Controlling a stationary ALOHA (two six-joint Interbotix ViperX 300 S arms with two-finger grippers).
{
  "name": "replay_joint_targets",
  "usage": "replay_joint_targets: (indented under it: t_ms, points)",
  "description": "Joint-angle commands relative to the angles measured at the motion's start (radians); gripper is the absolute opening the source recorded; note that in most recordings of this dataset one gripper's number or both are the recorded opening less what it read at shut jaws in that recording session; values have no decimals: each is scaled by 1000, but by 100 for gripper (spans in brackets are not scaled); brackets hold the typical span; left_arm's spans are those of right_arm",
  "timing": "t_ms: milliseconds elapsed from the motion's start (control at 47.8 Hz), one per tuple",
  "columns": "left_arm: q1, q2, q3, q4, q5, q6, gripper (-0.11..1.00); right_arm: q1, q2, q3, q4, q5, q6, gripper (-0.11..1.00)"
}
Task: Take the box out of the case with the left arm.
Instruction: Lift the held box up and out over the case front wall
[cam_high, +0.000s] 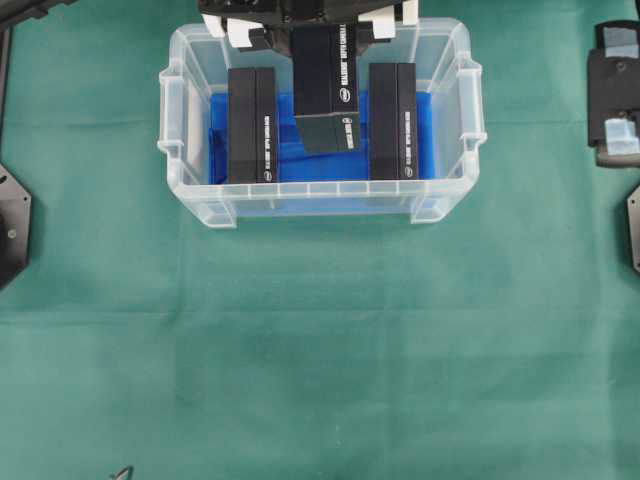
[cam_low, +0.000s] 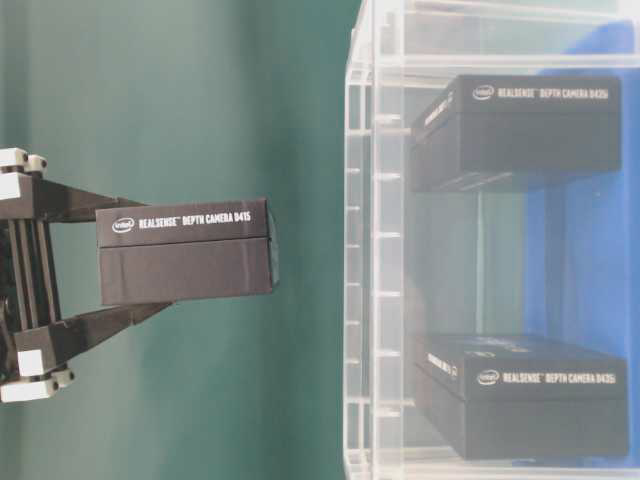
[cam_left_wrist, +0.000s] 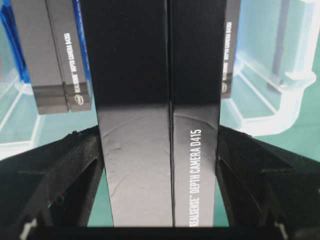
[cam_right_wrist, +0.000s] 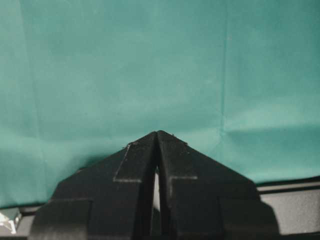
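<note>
Clear plastic case (cam_high: 190, 120), green cloth (cam_high: 320, 350)

The left tool (cam_low: 185, 262) is matte black, two solid tapering fingers (cam_low: 75, 203) that spread from a dark barred head, white blocks and small pale screw heads capping its corners just beside the case (cam_high: 318, 205) rim in the overhead view. The right tool (cam_right_wrist: 157, 137) is black too, its fingers tapering to a point, faint rectangular pad outlines on their faces. Right of the case, a black arm link (cam_high: 616, 95) carries pale bluish translucent patches.
</note>
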Motion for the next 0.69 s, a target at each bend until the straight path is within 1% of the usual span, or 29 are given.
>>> replay_joint_targets:
  t_ms: [0,230,398,481,670]
  points:
    - [3,-57,-11,5,-3,2,62,2,2,-26,-3,-5,0,3]
    - [-3,-61,0,5,-3,-2,62,2,2,-26,-3,-5,0,3]
    - [-34,-64,6,5,-2,-12,62,2,2,-26,-3,-5,0,3]
    - [-57,-64,9,3,3,-29,62,2,2,-26,-3,-5,0,3]
    - [-130,-66,20,5,3,-98,62,0,2,-26,-3,-5,-2,3]
